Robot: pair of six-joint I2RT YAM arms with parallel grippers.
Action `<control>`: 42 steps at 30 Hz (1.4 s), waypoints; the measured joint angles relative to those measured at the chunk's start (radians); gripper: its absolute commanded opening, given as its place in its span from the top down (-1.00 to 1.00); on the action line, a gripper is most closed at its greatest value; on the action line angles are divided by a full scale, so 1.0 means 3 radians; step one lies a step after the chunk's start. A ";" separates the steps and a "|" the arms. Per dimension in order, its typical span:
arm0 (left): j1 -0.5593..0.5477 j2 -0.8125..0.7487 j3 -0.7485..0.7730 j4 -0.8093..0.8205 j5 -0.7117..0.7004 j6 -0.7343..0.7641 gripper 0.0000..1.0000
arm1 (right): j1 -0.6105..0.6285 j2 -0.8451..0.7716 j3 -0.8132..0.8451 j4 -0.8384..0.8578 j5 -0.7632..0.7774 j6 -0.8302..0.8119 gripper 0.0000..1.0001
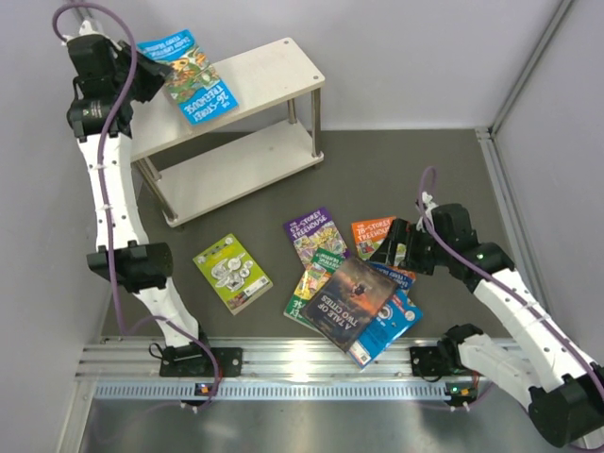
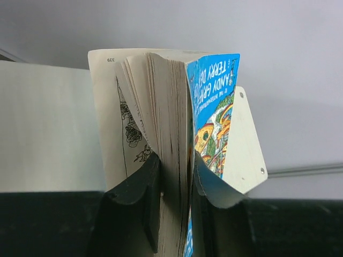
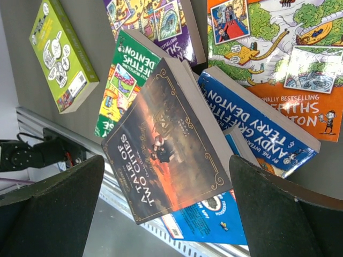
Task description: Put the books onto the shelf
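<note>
Our left gripper (image 1: 159, 74) is clamped on the blue Treehouse book (image 1: 193, 77), holding it over the far-left end of the shelf (image 1: 274, 71), probably to set it on the top board. Our right gripper (image 1: 392, 247) hangs with jaws spread wide over the pile, where the Tale of Two Cities book (image 1: 347, 300) lies topmost. A dark grey mat (image 1: 444, 170) covers the table, with pale walls (image 1: 425, 57) around it.
</note>
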 measured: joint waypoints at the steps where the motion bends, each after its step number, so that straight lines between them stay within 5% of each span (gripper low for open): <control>1: 0.0061 0.0006 0.0000 -0.0017 0.0004 0.0029 1.00 | 0.0000 0.0017 0.0001 -0.0001 0.0001 -0.0020 -0.99; 11: 0.0317 0.0006 0.0004 -0.0356 0.0139 0.0323 1.00 | 0.0000 0.0309 0.0009 -0.0027 -0.0005 -0.0183 -0.99; 18: 0.0381 -0.0003 -0.0024 -0.0609 0.0027 0.0647 0.67 | 0.0000 0.0427 0.0008 -0.0008 -0.0066 -0.0221 -1.00; 22: 0.0490 -0.0005 -0.0019 -0.0617 0.0022 0.0750 0.12 | 0.0000 0.0479 0.0006 0.0045 -0.0109 -0.0216 -0.99; 23: 0.0521 -0.0004 -0.0018 -0.0619 -0.0004 0.0801 -0.51 | 0.0000 0.0490 0.0005 0.0057 -0.0120 -0.0215 -0.99; 24: 0.0551 -0.0001 -0.0015 -0.0633 -0.0047 0.0862 -0.86 | 0.0000 0.0501 0.0005 0.0069 -0.0131 -0.0214 -0.99; 25: 0.0571 0.0006 -0.0004 -0.0640 -0.0074 0.0913 -0.97 | 0.0000 0.0511 0.0004 0.0078 -0.0141 -0.0212 -1.00; 42: 0.0598 -0.0384 -0.0004 -0.0516 -0.0603 0.0895 -0.96 | 0.0003 0.0678 0.0004 0.0207 -0.0228 -0.0215 -1.00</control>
